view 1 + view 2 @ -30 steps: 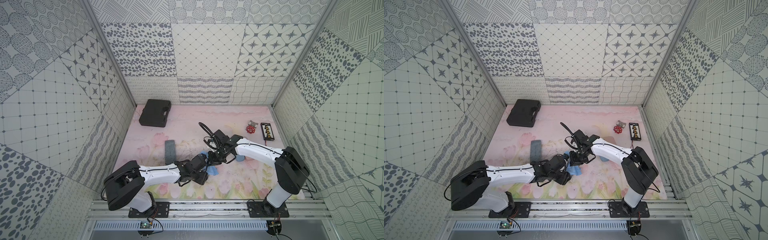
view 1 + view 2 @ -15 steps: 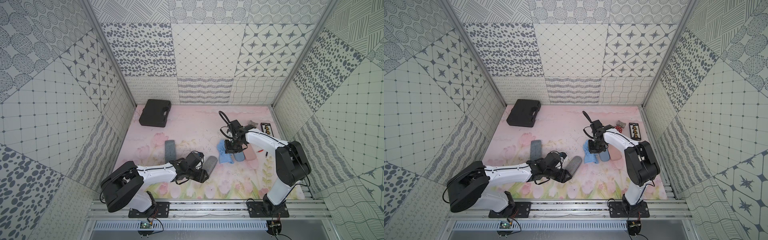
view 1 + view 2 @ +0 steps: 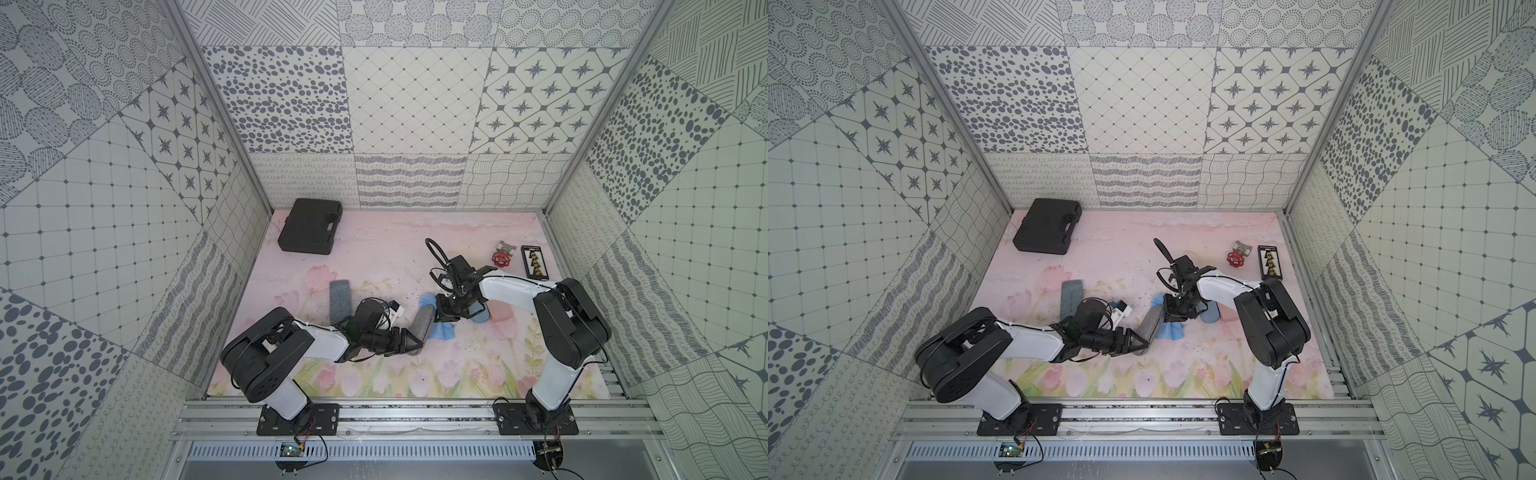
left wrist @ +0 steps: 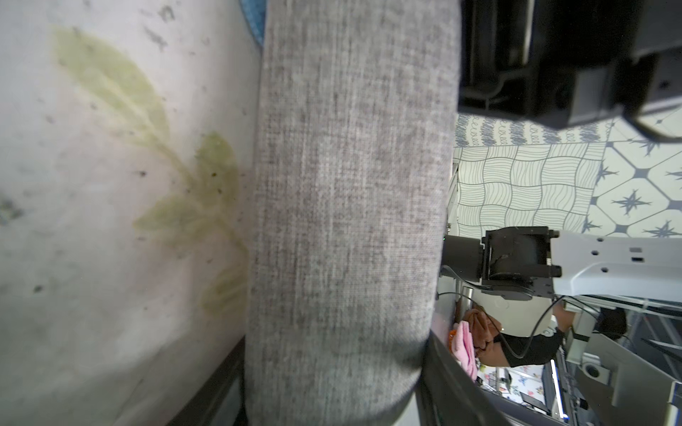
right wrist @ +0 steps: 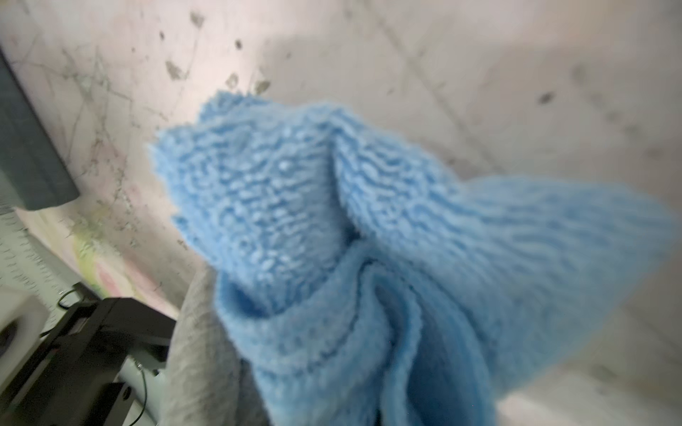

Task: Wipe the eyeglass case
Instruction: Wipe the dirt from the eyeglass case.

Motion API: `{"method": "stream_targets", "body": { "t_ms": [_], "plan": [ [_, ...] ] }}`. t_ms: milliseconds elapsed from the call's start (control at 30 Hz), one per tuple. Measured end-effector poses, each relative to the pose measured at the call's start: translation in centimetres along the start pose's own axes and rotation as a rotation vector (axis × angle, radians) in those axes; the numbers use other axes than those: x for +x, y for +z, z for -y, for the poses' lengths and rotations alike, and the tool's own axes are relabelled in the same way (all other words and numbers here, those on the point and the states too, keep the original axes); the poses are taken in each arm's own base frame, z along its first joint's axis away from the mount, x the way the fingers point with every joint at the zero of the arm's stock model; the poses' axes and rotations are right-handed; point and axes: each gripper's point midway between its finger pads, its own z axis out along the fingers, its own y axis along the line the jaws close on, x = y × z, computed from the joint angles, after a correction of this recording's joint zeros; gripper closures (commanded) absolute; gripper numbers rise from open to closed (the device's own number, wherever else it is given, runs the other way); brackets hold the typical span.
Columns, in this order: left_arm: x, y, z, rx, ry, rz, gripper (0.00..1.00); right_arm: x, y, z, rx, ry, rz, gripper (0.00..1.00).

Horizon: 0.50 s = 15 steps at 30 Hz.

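mat: pink floral sheet (image 3: 374, 257) covered the floor; scuffed, with dark specks in both wrist views.
black case: (image 3: 309, 226) lay shut and flat at 10 o'clock on the mat, near the back corner; showed in both top views.
grey block: (image 3: 340, 297) lay flat at 9 o'clock, well apart from the black case.
red handwheel: (image 3: 500, 259) sat at 2 o'clock.
black card: (image 3: 535, 262) lay just beside the red handwheel, at its 3 o'clock; carried a row of small gold pieces.
blue-grey oval: (image 3: 1209, 313) sat at 3 o'clock, partly hidden.
pink piece: (image 3: 500, 312) lay just beside the blue-grey oval.
walls: grey-on-white patterned tiles (image 3: 411, 104) on three sides.
rail: aluminium (image 3: 415, 411) ran along 6 o'clock.
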Motion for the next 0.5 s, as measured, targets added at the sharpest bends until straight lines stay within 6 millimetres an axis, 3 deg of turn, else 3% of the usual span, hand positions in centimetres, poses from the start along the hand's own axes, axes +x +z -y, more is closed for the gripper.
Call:
{"method": "stream_targets", "body": {
  "t_ms": [267,500],
  "plan": [
    [-0.3,0.0,-0.1,0.049,-0.069,-0.021,1.00,5.3,2.2,-4.0,-0.137,-0.018,-0.076,1.00],
    [-0.3,0.0,0.3,0.070,-0.069,-0.034,1.00,5.8,0.5,-4.3,-0.178,0.100,-0.044,1.00]
  ]
}}
